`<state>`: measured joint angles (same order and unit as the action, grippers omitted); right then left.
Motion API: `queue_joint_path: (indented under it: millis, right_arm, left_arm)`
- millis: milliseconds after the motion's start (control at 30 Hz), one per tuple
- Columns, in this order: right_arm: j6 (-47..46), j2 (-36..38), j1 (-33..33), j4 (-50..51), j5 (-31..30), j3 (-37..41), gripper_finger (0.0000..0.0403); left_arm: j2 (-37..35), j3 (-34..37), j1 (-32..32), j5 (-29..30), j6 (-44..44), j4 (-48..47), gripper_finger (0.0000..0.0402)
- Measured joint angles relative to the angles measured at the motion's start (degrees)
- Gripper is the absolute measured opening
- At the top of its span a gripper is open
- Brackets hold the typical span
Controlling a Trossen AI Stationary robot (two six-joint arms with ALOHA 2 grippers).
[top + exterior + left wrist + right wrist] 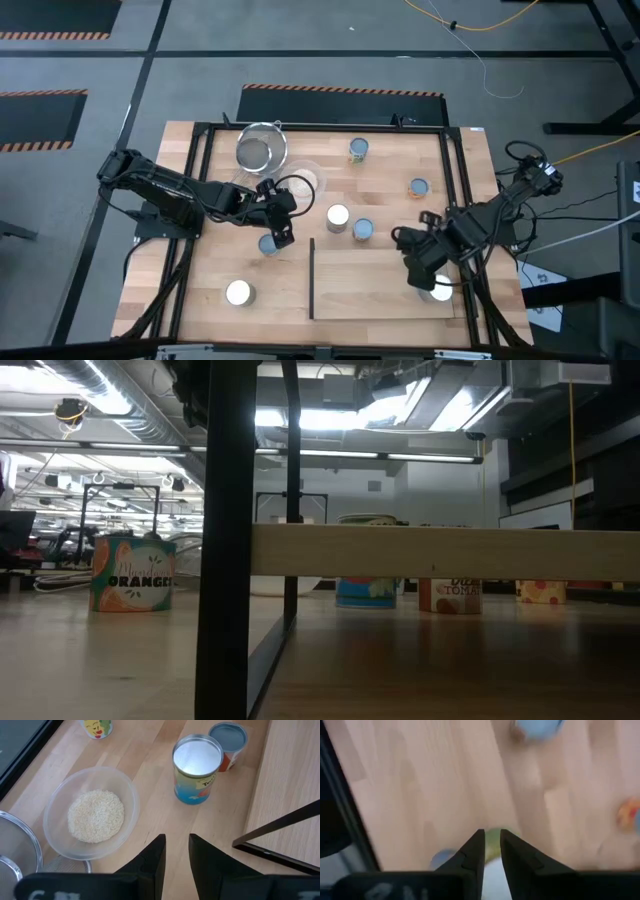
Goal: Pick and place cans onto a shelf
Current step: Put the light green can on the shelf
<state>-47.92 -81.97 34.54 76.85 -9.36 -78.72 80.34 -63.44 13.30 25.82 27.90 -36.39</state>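
Several cans stand on the table: two in the middle (338, 216) (363, 230), two farther back (358, 150) (419, 187), and one near the front left (238, 292). The light-wood shelf (390, 285) lies front right, its dark upright edge (312, 278) on its left. A white-topped can (440, 290) stands at the shelf's right end. My right gripper (420, 272) hovers just left of this can, fingers close together and empty; the can shows below them (494, 870). My left gripper (282, 232) hovers over bare table beside a blue-topped can (268, 244), fingers close together (176, 855) and empty.
A mesh strainer (262, 150) and a clear bowl of grains (95, 815) stand at the back left. A black frame rail (200, 180) runs around the table. In the low view the shelf's edge (450, 552) and its upright (228, 560) stand in front, with an orange can (132, 573) at the left.
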Motion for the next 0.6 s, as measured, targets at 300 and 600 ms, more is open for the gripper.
queue_joint_path:
  millis: [300, 600]
  right_arm:
    - [20.9, 0.0, -6.1, -9.6, -11.1, 0.0, 0.0065]
    - [41.2, 0.0, -13.4, -26.4, -11.6, 0.0, 0.0065]
  left_arm:
    - [0.0, 0.0, 0.0, 0.0, 0.0, 2.6, 0.0078]
    - [-1.2, 0.1, 0.1, -4.7, -0.1, 2.6, 0.0078]
